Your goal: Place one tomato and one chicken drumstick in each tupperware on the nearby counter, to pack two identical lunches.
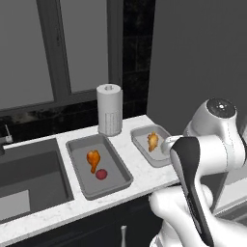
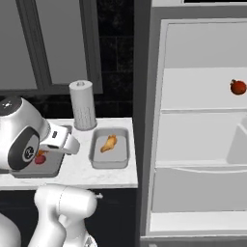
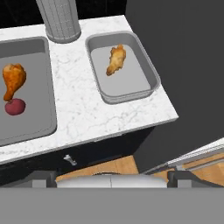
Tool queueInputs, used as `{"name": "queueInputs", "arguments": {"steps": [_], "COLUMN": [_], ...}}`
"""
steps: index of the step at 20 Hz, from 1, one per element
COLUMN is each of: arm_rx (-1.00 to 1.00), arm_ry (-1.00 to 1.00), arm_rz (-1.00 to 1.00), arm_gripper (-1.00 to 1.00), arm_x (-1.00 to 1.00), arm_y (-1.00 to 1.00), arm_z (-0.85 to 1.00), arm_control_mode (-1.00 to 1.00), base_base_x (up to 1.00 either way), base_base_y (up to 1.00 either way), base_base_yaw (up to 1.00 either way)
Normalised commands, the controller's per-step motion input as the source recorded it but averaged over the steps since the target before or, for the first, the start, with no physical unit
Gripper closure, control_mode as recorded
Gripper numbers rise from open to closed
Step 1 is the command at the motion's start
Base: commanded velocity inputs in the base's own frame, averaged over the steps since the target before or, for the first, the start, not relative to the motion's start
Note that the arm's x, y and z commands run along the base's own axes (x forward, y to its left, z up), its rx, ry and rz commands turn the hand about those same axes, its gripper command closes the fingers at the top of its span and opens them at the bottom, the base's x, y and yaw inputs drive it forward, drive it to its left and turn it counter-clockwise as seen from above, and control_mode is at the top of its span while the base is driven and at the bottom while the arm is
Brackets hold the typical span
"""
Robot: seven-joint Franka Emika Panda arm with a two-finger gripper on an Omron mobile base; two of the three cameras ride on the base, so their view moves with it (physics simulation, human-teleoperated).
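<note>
Two grey tupperware trays lie on the white marbled counter (image 3: 83, 96). In the left tupperware (image 3: 35, 65) are a chicken drumstick (image 3: 13, 78) and a red tomato (image 3: 15, 106), touching each other. The right tupperware (image 3: 127, 81) holds just one drumstick (image 3: 116, 60). The left base view shows the left tray (image 1: 113, 164) and the right tray (image 1: 144, 153) side by side. Another tomato (image 2: 238, 87) rests on a white fridge shelf. My gripper (image 3: 112, 177) hovers above the counter's front edge, open, nothing between its fingers.
A paper-towel roll (image 1: 109, 110) stands behind the trays by the window. The dark sink (image 1: 29, 178) lies to the left. The open fridge (image 2: 202, 135) stands right of the counter, and its dark side panel (image 3: 183, 65) borders the right tray.
</note>
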Motion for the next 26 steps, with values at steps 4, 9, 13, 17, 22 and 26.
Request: {"name": "queueInputs", "arguments": {"steps": [4,9,13,17,22,26], "arm_rx": [0.0,0.0,0.0,0.0,0.0,0.0], "arm_ry": [0.0,0.0,0.0,0.0,0.0,0.0], "arm_rz": [0.0,0.0,0.0,0.0,0.0,0.0], "arm_gripper": [-1.0,-1.0,-1.0,-1.0,-1.0,-1.0], "arm_x": [0.0,0.0,0.0,0.0,0.0,0.0], "arm_y": [0.0,0.0,0.0,0.0,0.0,0.0], "arm_z": [0.0,0.0,0.0,0.0,0.0,0.0], "arm_control_mode": [1.0,1.0,1.0,1.0,1.0,1.0], "base_base_x": [-1.0,-0.37,-0.25,-0.32,-0.47,-0.05], "base_base_y": [-0.29,-0.28,-0.5,-0.63,-0.77,-0.9], "base_base_yaw": [-0.04,0.08,0.31,0.36,0.13,0.0]}}
